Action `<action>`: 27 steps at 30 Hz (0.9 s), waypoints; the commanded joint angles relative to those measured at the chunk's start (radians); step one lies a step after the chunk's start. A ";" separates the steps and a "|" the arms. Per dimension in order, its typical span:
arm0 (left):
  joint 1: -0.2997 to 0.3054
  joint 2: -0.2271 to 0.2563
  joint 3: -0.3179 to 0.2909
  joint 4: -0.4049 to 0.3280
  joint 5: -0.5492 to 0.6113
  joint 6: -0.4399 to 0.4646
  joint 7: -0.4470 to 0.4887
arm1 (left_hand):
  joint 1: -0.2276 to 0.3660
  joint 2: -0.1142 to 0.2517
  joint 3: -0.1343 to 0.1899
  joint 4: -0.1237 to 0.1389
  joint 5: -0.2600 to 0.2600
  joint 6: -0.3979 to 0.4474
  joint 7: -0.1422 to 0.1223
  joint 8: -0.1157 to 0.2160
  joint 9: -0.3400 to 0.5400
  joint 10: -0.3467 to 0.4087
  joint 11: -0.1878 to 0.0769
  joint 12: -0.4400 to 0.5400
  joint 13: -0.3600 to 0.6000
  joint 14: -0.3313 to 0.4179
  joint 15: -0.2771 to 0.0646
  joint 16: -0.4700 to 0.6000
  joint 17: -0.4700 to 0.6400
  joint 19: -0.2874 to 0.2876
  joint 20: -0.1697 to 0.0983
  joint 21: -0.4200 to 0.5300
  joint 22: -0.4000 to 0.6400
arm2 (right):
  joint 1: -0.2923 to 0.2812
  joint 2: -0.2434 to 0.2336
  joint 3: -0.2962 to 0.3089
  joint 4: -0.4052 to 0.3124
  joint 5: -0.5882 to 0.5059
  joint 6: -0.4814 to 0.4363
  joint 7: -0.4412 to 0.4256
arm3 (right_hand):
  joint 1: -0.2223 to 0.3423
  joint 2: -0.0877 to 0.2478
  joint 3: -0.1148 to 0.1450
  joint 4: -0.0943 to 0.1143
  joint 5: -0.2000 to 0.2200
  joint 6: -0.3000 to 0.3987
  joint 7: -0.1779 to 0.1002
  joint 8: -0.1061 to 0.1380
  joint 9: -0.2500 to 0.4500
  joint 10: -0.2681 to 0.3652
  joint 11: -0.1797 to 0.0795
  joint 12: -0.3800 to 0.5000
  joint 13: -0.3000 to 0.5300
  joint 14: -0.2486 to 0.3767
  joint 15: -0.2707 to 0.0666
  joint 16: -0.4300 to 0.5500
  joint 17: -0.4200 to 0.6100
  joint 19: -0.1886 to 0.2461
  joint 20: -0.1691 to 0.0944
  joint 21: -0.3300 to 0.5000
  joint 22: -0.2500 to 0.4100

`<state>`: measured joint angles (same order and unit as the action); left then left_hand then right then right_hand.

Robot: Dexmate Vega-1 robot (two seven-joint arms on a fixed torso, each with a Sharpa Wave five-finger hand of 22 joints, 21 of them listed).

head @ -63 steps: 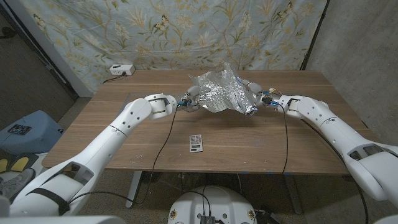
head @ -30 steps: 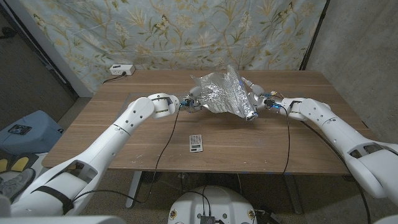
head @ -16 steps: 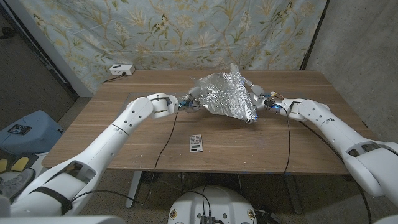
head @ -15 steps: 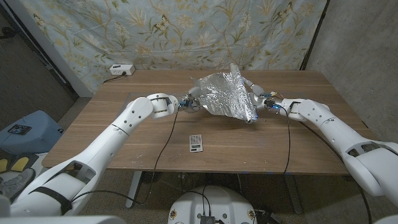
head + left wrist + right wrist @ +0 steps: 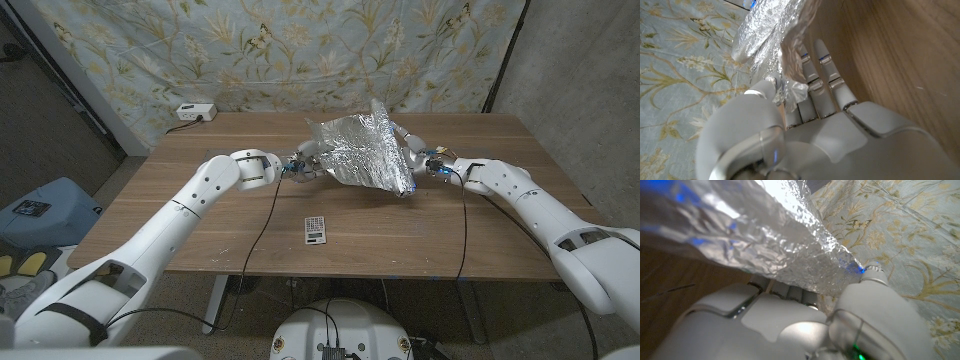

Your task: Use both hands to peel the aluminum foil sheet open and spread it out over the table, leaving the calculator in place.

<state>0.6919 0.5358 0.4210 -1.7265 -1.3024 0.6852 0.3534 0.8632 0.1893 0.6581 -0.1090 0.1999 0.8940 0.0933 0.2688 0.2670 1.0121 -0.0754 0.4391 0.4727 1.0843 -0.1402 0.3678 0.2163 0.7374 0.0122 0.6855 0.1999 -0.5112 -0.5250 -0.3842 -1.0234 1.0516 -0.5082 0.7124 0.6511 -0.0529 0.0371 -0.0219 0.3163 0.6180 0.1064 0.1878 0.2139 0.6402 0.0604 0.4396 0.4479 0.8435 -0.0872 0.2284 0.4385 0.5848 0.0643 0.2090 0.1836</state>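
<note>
A crinkled aluminium foil sheet point(image 5: 360, 152) hangs raised over the far middle of the wooden table point(image 5: 200, 215), stretched between both hands. My left hand point(image 5: 305, 163) pinches its left edge; the left wrist view shows the foil point(image 5: 772, 45) caught between thumb and fingers point(image 5: 815, 75). My right hand point(image 5: 415, 155) holds the right edge, and the right wrist view shows the foil point(image 5: 765, 235) pressed under the thumb. A small grey calculator point(image 5: 315, 229) lies on the table nearer the front, apart from both hands.
A white power strip point(image 5: 195, 111) sits at the table's far left corner. A floral cloth point(image 5: 300, 50) hangs behind the table. Cables run from both wrists over the front edge. Bare wood lies to the left and right of the calculator.
The foil has been pulled wider and flatter between the hands; its crumpled bulge has opened into a smoother sheet. The right hand has shifted slightly to the right. The calculator has stayed put.
</note>
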 commanded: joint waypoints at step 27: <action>-0.030 0.023 0.011 0.079 -0.013 0.008 -0.140 | -0.155 -0.102 -0.099 0.021 -0.007 -0.167 0.034 -0.087 -0.027 -0.186 0.067 -0.127 -0.030 -0.131 0.072 -0.066 -0.007 -0.093 0.053 0.006 -0.008 | 0.026 0.014 -0.008 0.036 -0.027 -0.003 0.001 | -0.028 -0.001 -0.030 0.021 0.035 -0.020 0.010 0.010 -0.002 -0.009 0.014 -0.010 0.013 -0.014 0.011 0.000 0.005 0.000 0.019 0.003 0.005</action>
<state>0.6890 0.5598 0.4142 -1.7000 -1.3241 0.6898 0.3009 0.7244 0.0929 0.5660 -0.0867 0.1960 0.7453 0.1253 0.1844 0.2413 0.8438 -0.0193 0.3236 0.4453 0.9686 -0.0761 0.3097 0.2090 0.6515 0.0626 0.6951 0.1905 -0.4872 -0.5121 -0.3874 -0.9879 1.0326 -0.5093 0.7080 0.6287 -0.0571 0.0081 -0.0039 0.3444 0.5977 0.1162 0.1926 0.2091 0.6314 0.0693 0.4320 0.4575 0.8326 -0.0762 0.2284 0.4386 0.5834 0.0733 0.2090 0.1837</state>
